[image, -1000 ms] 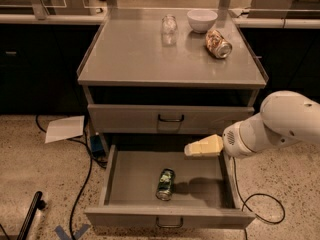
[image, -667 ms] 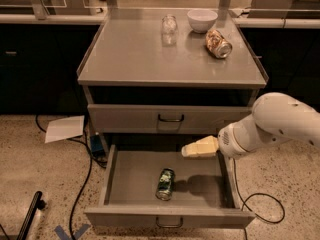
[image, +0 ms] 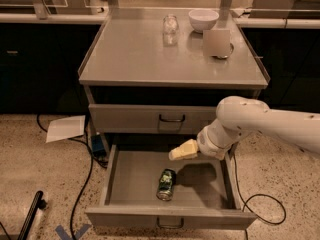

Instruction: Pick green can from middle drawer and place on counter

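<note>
Hovering over the open middle drawer (image: 132, 181), the gripper (image: 183, 150) sits near the green can (image: 166, 184) but apart from it; it is open. The can lies on its side on the drawer floor. A glass jar (image: 170, 24) and a white bowl (image: 203, 19) stand on the counter (image: 130, 54).

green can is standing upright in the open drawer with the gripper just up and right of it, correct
Not quite. The camera view shows the green can lying on its side on the floor of the open middle drawer, not standing upright. The rest holds: the gripper sits just up and to the right of it, apart from it.
</note>
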{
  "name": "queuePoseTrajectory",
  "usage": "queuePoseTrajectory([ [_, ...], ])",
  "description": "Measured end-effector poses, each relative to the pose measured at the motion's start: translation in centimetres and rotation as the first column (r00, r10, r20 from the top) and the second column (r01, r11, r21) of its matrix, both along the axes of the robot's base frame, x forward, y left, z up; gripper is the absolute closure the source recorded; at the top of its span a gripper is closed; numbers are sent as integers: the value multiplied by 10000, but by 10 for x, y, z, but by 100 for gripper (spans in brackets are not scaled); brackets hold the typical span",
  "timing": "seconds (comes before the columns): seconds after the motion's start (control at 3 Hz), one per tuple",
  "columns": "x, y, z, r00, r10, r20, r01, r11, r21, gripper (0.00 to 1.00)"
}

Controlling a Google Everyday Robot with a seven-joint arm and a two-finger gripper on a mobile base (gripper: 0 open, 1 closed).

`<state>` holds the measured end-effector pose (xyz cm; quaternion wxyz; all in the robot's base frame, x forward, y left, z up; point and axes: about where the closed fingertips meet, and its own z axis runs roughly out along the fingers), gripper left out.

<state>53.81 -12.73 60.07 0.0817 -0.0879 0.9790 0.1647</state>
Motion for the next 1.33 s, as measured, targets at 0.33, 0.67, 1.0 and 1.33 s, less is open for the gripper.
queuePoseTrajectory([
  [0.33,13,19,-29,9997,-5,-259,-4,9994,-337,0],
  [0.67,15,22,-37,9993,112,-357,-121,9996,-236,0],
  [1.0,31,23,-61,9981,-305,-532,308,9995,54,0],
  [1.33,44,42,-93,9963,-351,-781,361,9993,112,0],
])
